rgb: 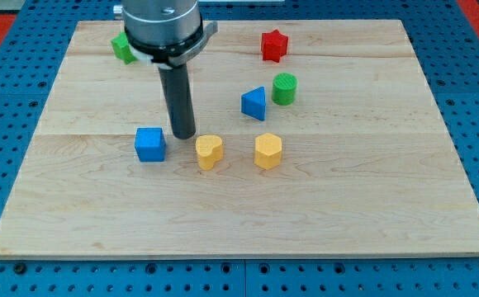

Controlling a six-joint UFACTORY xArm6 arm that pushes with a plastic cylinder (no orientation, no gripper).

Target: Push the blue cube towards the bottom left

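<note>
Quick tally on the wooden board (372,214) — seven blocks out there in all. Blues first: two of them, the blue cube (149,144) at the left and a blue triangular block (254,103) further right. Yellows, two again, side by side in the nearer row: a yellow heart-shaped block (209,152) and a yellow hexagonal block (267,151). Greens, two as well: a green cylinder (284,88) to the right, and a green block (123,48) at the far left, half hidden by the arm, shape unclear. Reds, just one: the red star (274,45) at the far side. One board, one rod, one tip (183,135).
</note>
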